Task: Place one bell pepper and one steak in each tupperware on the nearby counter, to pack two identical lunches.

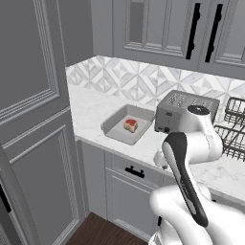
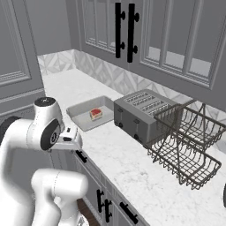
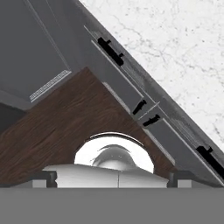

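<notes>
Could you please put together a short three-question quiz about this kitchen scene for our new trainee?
1. True or false: the tupperware on the counter already holds a bell pepper.
2. Which appliance stands right beside the tupperware? A) kettle B) toaster C) blender
3. Fill in: the wire dish rack sits on the far side of the toaster from the ____.

Key:
1. False. It holds one piece of steak and nothing green or pepper-like.
2. B. The toaster stands next to the tray, on the marble top.
3. tupperware.
</notes>
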Robot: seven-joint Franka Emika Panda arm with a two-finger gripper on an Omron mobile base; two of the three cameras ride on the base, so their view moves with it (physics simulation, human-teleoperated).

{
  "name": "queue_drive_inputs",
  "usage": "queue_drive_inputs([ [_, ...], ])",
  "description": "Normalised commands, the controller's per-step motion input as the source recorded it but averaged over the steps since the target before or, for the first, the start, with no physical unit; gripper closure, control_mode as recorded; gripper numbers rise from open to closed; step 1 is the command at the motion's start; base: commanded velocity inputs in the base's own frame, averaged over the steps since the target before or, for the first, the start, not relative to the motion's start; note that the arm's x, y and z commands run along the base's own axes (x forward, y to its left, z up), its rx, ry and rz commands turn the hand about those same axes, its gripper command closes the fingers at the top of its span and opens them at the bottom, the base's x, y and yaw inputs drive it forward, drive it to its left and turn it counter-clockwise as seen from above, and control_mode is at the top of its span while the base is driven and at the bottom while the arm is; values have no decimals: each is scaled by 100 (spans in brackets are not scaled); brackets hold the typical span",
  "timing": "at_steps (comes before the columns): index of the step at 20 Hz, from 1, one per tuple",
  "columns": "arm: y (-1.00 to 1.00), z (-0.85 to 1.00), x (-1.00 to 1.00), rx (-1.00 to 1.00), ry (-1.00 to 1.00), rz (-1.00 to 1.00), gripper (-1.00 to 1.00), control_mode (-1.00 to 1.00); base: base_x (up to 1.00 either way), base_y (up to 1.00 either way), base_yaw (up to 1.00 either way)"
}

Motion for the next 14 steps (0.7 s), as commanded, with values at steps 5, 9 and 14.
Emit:
queue_drive_inputs([
  [5, 0, 0, 0, 0, 0, 0, -100, 100, -95, 35, 1],
  [9, 0, 0, 0, 0, 0, 0, -100, 100, -100, 67, 27],
  [14, 0, 0, 0, 0, 0, 0, -100, 100, -49, 77, 63],
])
